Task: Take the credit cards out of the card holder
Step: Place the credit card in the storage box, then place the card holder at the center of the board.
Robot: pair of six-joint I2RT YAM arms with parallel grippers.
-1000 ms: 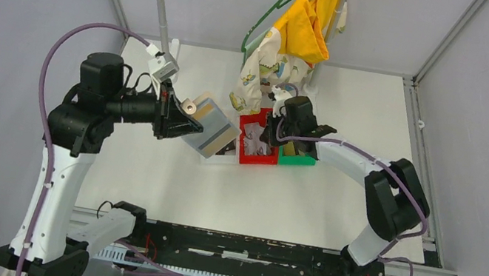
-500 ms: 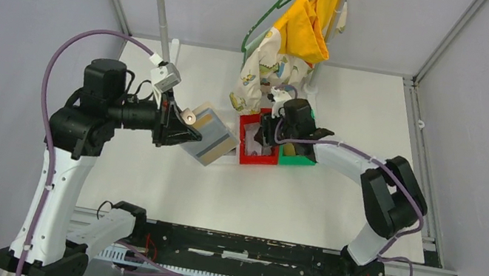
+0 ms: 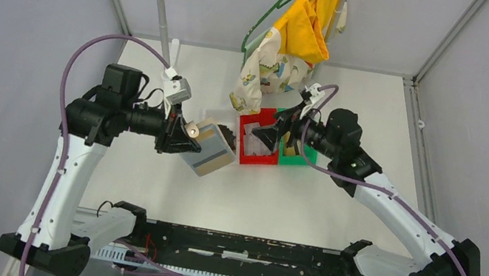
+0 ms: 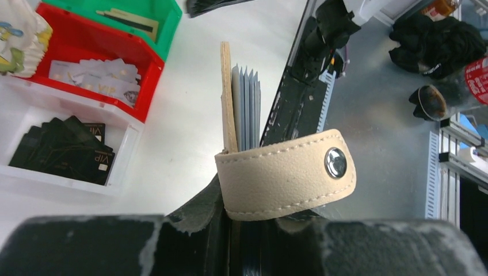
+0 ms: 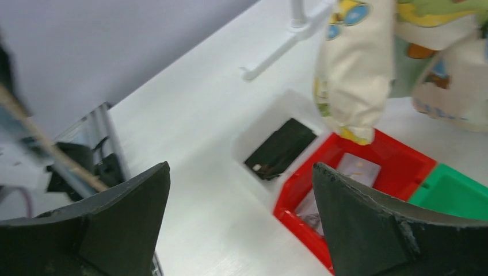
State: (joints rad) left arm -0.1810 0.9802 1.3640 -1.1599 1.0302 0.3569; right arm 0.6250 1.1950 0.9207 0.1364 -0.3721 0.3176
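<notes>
My left gripper (image 3: pixel 186 140) is shut on the tan card holder (image 3: pixel 210 149) and holds it above the table, left of the bins. In the left wrist view its snap tab (image 4: pixel 286 181) curls over my jaws, and grey sleeves (image 4: pixel 246 106) stand on edge beside the tan cover. Loose credit cards lie in the bins: black ones (image 4: pixel 66 152) in the white bin (image 4: pixel 129 158), pale ones (image 4: pixel 95 77) in the red bin (image 4: pixel 152 66). My right gripper (image 3: pixel 268 135) hangs open and empty over the red bin (image 3: pixel 256 159); its fingers (image 5: pixel 132 201) frame the white bin and a corner of the red one.
A green bin (image 3: pixel 298 160) with a few tan cards (image 4: pixel 129 20) sits right of the red one. Yellow and printed clothes (image 3: pixel 292 37) hang from a rack at the back, just above the bins. A slanted metal pole (image 3: pixel 161 11) rises at the back left.
My right gripper opened and rose from the bins, its arm swinging out to the right. My left arm shifted the card holder slightly nearer and lower.
</notes>
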